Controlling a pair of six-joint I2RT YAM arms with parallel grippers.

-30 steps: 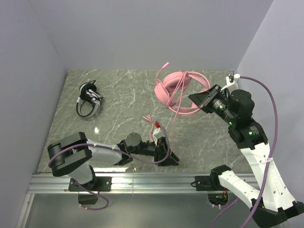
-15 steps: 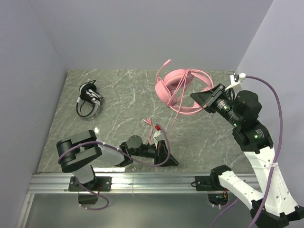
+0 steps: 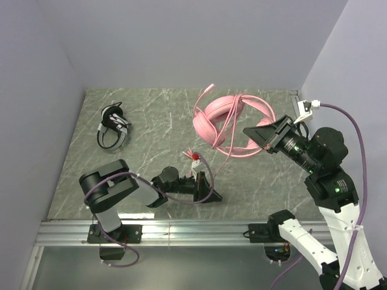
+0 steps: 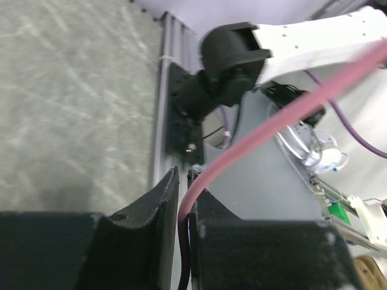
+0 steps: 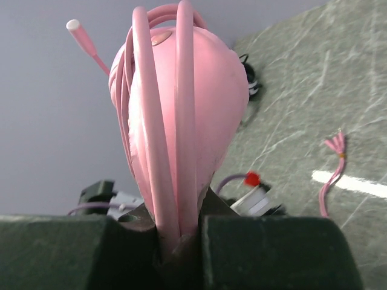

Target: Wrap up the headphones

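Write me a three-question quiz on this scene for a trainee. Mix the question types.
1. True or false: a claw is holding the black-and-white headphones.
2. What is the right claw gripping? A. the pink headphones B. a black cable C. nothing
3. Short answer: what is the left claw pinching?

Key
1. False. They lie on the table, away from both claws.
2. A
3. The pink cable
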